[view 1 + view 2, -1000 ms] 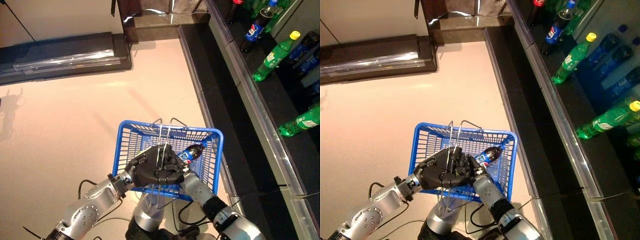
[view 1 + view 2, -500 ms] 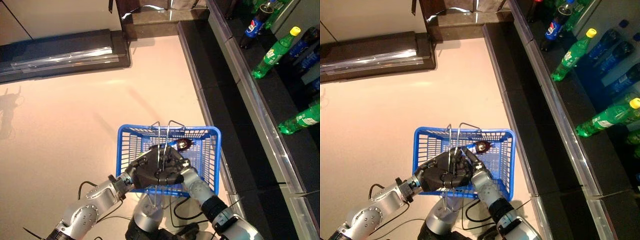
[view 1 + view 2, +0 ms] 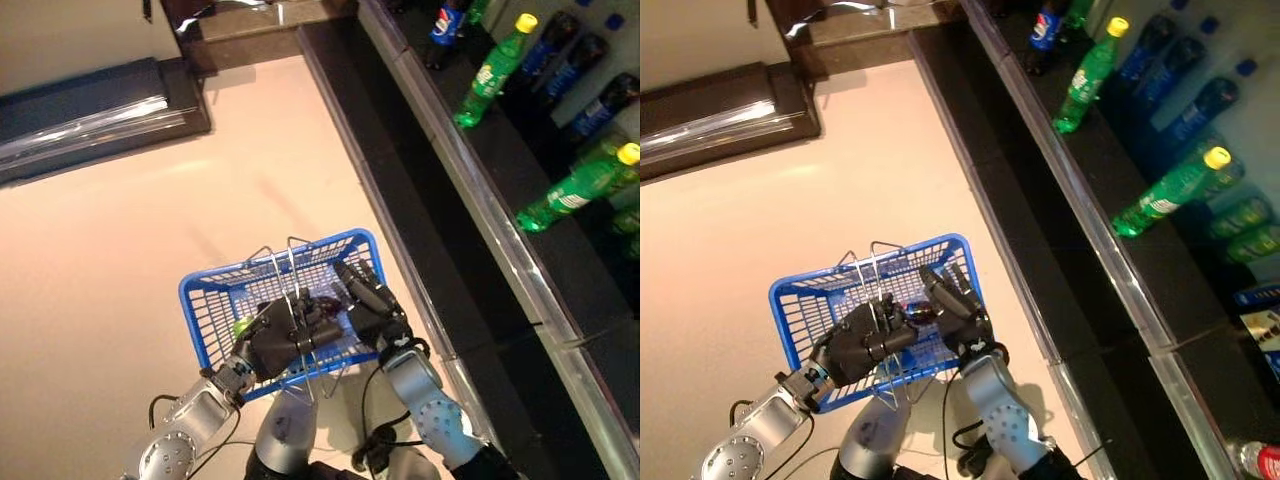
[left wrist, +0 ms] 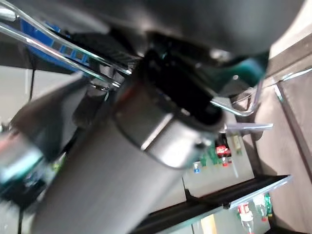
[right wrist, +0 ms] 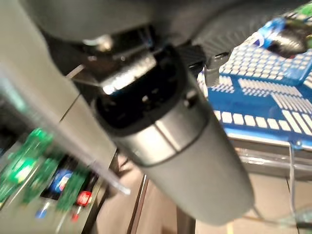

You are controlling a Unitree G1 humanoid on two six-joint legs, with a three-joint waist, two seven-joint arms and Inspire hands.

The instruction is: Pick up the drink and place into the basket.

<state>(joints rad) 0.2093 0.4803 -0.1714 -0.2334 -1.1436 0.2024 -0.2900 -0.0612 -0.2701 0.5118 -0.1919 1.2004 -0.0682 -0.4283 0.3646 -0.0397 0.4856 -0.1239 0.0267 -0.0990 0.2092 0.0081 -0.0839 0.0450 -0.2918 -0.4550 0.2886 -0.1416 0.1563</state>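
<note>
Pale pinkish floor (image 3: 120, 230) runs under the scene, with a dark shelf (image 3: 520, 150) of bottles along the right side. Fingers of the left hand (image 3: 285, 335) are curled round the 2 wire handles (image 3: 285, 265) of the blue basket (image 3: 205, 300), carrying it above the floor. Fingers of the right hand (image 3: 368, 298) lie straight and relaxed over the basket's right part, gripping nothing. Inside the basket, between the 2 hands, sits the drink (image 3: 918, 312), a dark bottle of which only a small rounded part shows. Most of it is covered by the left hand and the handles, so its long axis and the way its cap points cannot be made out. A small green spot (image 3: 240, 326) shows at the left hand's edge; what it belongs to is unclear. On the shelf a green bottle with a yellow cap (image 3: 490, 68) leans near a dark cola bottle (image 3: 444, 24), and another green bottle (image 3: 575, 188) lies further along. Both wrist views show mainly arm, basket mesh and wire, not the fingers.
</note>
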